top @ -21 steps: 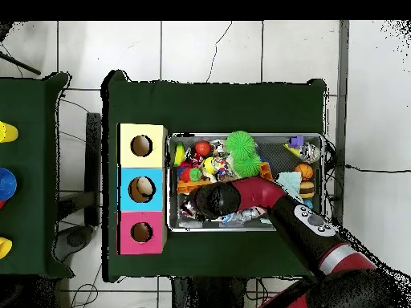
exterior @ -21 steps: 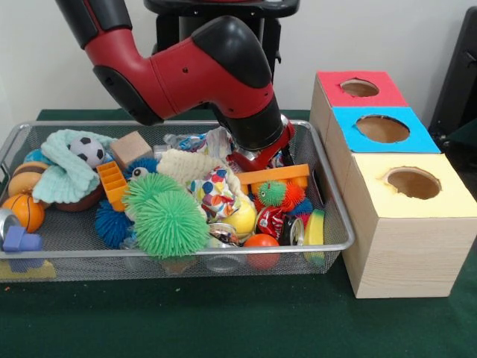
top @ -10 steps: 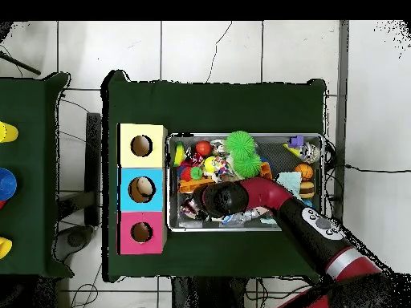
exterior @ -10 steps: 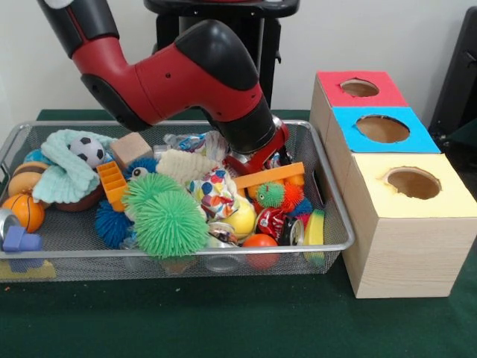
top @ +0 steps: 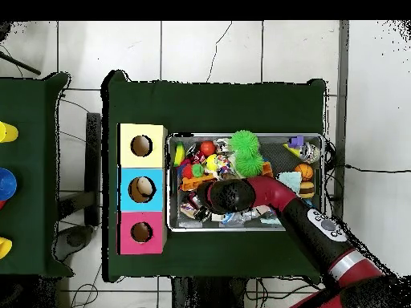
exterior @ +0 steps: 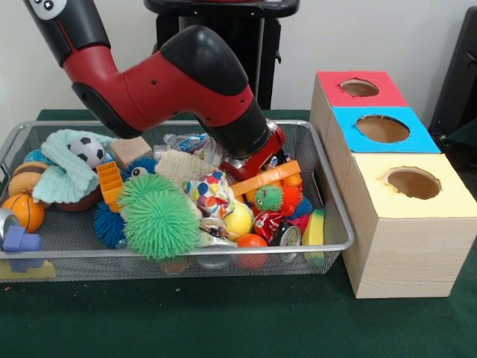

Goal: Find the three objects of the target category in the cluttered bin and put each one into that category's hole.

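Across the middle of the front view, the red and black arm [exterior: 171, 82] slants down into the wire bin [exterior: 339, 224], its gripper [exterior: 253, 160] buried among toys at the bin's centre right; whether its fingers are spread or pinching something, I cannot tell. Right of the bin stands the wooden box [exterior: 395, 253] with red, blue and yellow holes. Left of the gripper sits a big green spiky ball [exterior: 160, 222]; an orange block [exterior: 270, 177] lies just beside it, and a small green spiky ball [exterior: 269, 197] below.
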Motion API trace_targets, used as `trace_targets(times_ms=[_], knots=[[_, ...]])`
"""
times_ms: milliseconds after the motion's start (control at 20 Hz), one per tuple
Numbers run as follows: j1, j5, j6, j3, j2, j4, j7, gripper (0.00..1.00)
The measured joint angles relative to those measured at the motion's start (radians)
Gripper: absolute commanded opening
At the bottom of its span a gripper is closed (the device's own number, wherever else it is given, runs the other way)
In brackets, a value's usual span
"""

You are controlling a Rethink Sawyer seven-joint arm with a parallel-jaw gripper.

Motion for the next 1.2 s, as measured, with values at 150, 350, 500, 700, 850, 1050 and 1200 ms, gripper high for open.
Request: trace_targets(times_ms=[150,350,500,700,850,1050,1200], knots=[[-0.007,-0.006,0.029,0.012,0.010,-0.013,-0.036,1.00],[-0.004,-0.017,0.049,0.018,0.010,-0.020,-0.066,1.00],[-0.002,-0.025,0.053,0.020,0.008,-0.020,-0.069,1.00],[-0.002,-0.038,0.059,0.026,0.007,-0.020,-0.069,1.00],[-0.002,-0.046,0.064,0.030,0.007,-0.020,-0.070,1.00],[-0.004,-0.055,0.072,0.037,0.008,-0.021,-0.071,1.00],[-0.006,-0.062,0.077,0.040,0.008,-0.024,-0.072,1.00]])
